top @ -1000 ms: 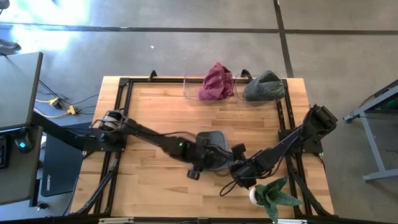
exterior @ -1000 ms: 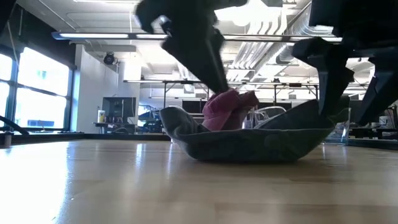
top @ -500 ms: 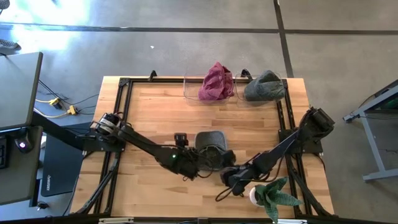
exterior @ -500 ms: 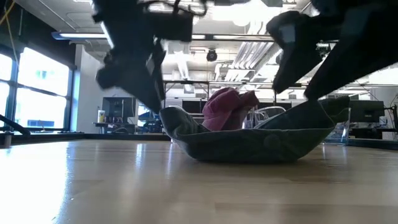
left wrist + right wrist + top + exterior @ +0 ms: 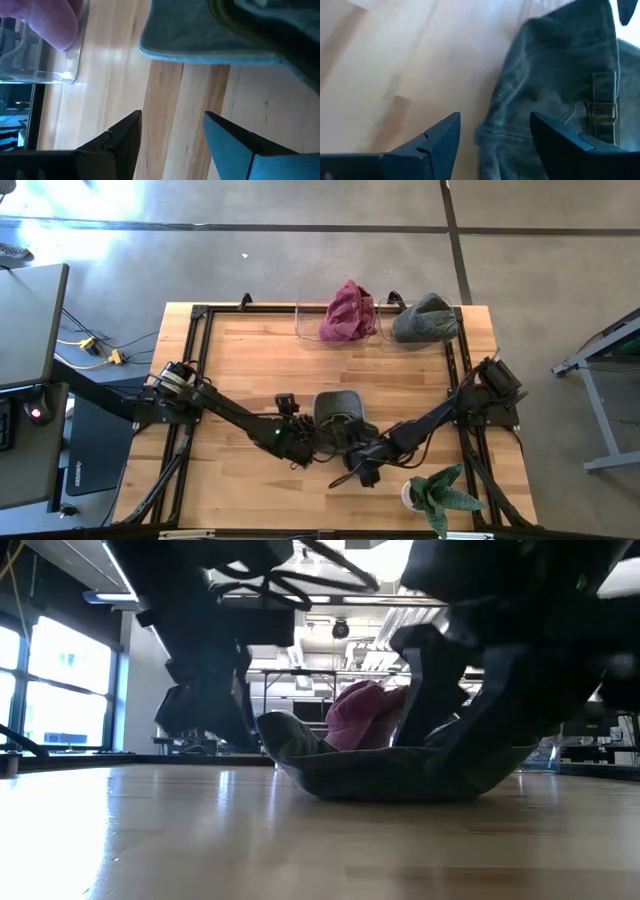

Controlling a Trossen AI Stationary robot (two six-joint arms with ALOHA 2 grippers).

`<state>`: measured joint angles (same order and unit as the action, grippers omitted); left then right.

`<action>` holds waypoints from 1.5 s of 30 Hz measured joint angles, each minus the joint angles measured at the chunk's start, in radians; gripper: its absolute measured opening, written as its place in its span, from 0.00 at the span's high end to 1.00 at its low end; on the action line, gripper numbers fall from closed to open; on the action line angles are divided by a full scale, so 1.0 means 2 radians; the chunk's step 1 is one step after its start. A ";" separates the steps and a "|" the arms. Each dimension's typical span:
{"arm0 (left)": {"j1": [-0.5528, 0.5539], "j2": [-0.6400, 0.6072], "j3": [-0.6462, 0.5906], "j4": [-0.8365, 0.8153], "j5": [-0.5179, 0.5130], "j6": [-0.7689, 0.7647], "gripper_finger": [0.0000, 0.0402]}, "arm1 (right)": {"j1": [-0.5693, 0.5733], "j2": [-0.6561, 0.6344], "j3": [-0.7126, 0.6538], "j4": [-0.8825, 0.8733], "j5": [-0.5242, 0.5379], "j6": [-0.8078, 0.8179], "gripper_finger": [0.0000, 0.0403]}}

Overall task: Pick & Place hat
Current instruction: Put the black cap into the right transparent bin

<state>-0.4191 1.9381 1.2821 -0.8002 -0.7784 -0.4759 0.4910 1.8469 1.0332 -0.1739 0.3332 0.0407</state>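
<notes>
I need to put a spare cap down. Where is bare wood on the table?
Bare wood lies between the left arm and the clear bins. The grey hat, both pincers and the plant crowd the near middle.

grey hat (image 5: 338, 406): its near half is covered from above by both arms; in the low view a dark arm blocks its right side, and both wrist views cut it off at the picture's edge.
left gripper (image 5: 172, 131): only the two fingertips show in its own wrist view; in the high view it is lost among the dark arm links.
right gripper (image 5: 495, 132): from above it merges with cables and the other arm, outline unclear.
pink hat (image 5: 365, 710): mostly hidden behind the grey hat in the low view.
clear bin (image 5: 55, 75): cut off by the frame, blurred.
plant (image 5: 440, 495): pot mostly hidden under leaves.
</notes>
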 joint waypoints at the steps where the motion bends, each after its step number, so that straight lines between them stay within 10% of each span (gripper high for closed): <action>1: 0.000 0.000 0.002 0.001 -0.003 0.000 0.49 | -0.002 0.004 0.000 0.000 0.005 0.000 0.43; 14: -0.022 0.000 0.092 -0.101 -0.100 -0.010 0.49 | -0.018 0.014 0.000 -0.001 -0.063 -0.008 0.94; 25: -0.101 0.000 0.108 -0.387 -0.180 -0.297 0.49 | -0.045 -0.169 -0.071 0.006 -0.081 -0.016 0.94; 34: -0.096 0.000 0.077 -0.234 -0.171 -0.195 0.49 | -0.111 -0.469 -0.181 0.042 -0.035 0.063 0.93; 45: -0.007 0.002 0.014 0.228 0.048 0.193 0.49 | -0.188 -0.658 -0.141 -0.036 0.093 0.022 0.93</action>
<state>-0.4331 1.9427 1.3092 -0.3441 -0.6816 -0.0896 0.1145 0.5310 0.7505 -0.2468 0.5196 0.0855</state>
